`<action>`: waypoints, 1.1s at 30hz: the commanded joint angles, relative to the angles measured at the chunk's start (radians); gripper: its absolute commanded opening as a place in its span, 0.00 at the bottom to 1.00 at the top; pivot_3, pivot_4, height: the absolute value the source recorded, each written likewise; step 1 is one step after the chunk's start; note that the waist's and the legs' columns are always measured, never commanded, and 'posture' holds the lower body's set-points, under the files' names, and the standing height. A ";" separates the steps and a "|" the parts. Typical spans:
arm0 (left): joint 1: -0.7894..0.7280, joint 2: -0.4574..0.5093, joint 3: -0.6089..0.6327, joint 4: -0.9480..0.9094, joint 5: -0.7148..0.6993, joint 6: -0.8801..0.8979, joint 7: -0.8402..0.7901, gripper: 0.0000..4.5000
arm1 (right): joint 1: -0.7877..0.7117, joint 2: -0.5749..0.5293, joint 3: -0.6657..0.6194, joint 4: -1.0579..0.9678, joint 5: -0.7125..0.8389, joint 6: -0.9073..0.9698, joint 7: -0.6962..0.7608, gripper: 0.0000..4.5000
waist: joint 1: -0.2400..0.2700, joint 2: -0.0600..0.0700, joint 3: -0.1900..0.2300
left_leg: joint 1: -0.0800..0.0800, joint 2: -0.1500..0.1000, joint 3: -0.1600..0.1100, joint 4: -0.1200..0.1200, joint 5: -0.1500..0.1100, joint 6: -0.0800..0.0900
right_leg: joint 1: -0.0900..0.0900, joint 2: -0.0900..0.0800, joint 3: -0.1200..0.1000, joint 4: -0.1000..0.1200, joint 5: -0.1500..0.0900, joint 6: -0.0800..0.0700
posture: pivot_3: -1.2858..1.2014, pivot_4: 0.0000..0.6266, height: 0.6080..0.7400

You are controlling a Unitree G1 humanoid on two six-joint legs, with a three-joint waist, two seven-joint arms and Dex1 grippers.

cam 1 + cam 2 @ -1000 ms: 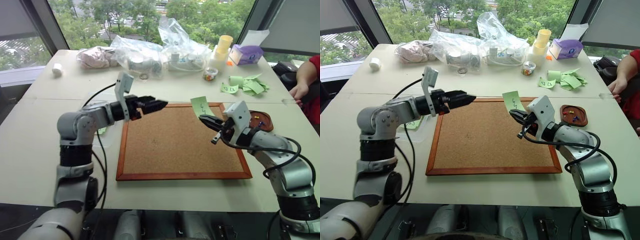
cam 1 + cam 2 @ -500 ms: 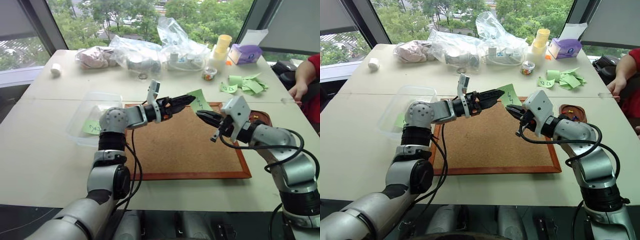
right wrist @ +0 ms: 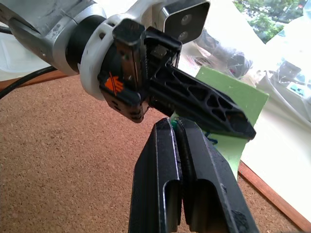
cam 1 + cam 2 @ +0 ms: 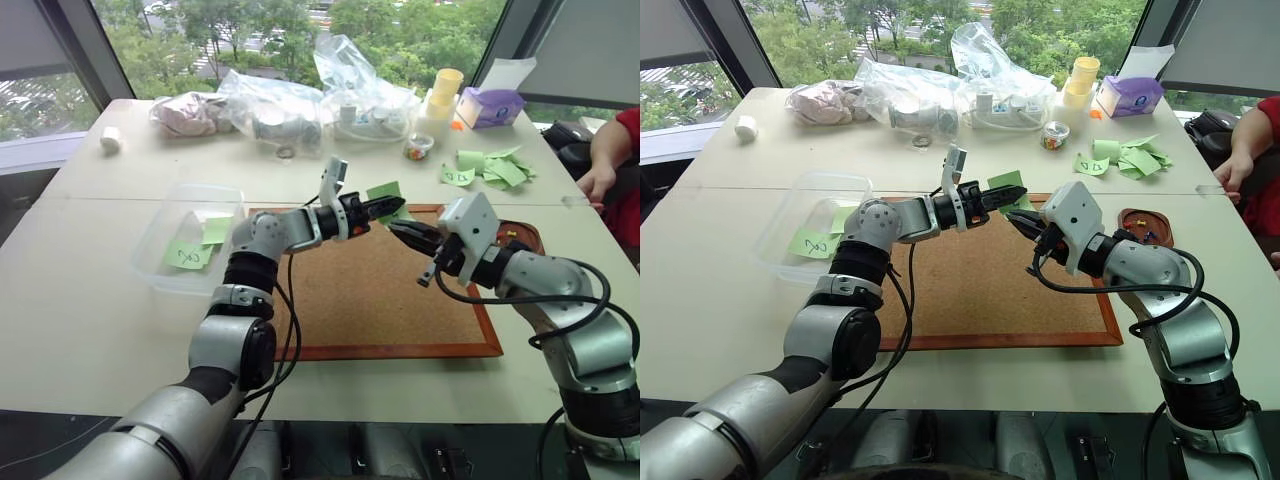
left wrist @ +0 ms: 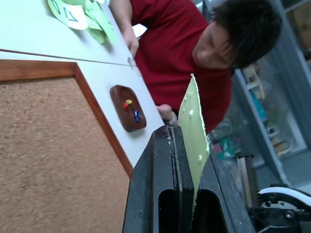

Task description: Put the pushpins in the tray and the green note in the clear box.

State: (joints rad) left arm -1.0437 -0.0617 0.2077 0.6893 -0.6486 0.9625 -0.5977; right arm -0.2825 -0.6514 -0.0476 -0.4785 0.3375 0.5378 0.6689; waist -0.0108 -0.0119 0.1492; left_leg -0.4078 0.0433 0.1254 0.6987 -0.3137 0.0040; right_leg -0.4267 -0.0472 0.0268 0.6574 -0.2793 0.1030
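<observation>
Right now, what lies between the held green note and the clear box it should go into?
In the left eye view, between the green note and the clear box lie only the cork board's far left corner and bare table, spanned by the left arm.

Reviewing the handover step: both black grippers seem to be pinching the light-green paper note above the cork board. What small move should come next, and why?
Probably the right gripper should open. The left gripper is shut on the light-green paper note, so both pinch it above the cork board. Letting go would free the left arm to carry it to the clear plastic box on its side.
</observation>
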 commanded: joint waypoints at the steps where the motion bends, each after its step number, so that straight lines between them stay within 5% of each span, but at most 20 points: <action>1: 0.017 0.015 -0.091 -0.064 0.070 -0.072 -0.051 0.00 | 0.002 0.009 -0.013 -0.031 -0.002 -0.023 -0.017 0.00 | 0.000 0.000 0.000 | 0.000 0.000 0.000 0.000 0.000 0.000 | 0.000 0.000 0.000 0.000 0.000 0.000 | 0.52 0.24 0.96; 12: 0.046 0.037 -0.118 -0.072 0.121 -0.139 -0.073 0.00 | 0.007 0.054 -0.040 -0.043 0.014 -0.017 -0.074 0.00 | -0.001 0.000 0.000 | 0.000 0.000 0.000 0.000 0.000 0.000 | 0.000 0.000 0.000 0.000 0.000 0.000 | 0.52 0.24 0.96; 15: 0.084 0.089 -0.250 -0.180 0.233 -0.268 -0.136 0.00 | -0.014 0.118 -0.141 -0.017 0.086 0.066 -0.176 0.00 | 0.000 0.000 0.000 | 0.000 0.000 0.000 0.000 0.000 0.000 | 0.000 0.000 0.000 0.000 0.000 0.000 | 0.52 0.24 0.96; 23: 0.160 0.302 -0.520 -0.535 0.441 -0.478 -0.301 0.00 | -0.116 0.128 -0.346 0.226 0.000 0.227 -0.480 0.00 | 0.000 0.001 -0.001 | 0.000 0.001 0.002 0.000 0.000 0.000 | 0.000 -0.001 0.000 0.000 0.000 0.000 | 0.52 0.24 0.96; 33: 0.216 0.312 -0.504 -0.668 0.414 -0.418 -0.283 0.00 | -0.243 0.092 -0.316 0.612 -0.102 0.228 -0.553 0.00 | -0.006 0.003 -0.001 | 0.000 0.001 0.003 0.000 0.000 0.000 | 0.000 0.000 0.001 0.000 0.000 0.000 | 0.52 0.24 0.96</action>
State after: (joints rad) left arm -0.8308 0.2482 -0.3054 0.0551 -0.2286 0.5433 -0.8858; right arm -0.4942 -0.5383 -0.3486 0.1268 0.2460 0.7908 0.1228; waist -0.0165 -0.0090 0.1484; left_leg -0.4071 0.0449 0.1285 0.6984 -0.3137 0.0040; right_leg -0.4270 -0.0473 0.0284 0.6579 -0.2793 0.1029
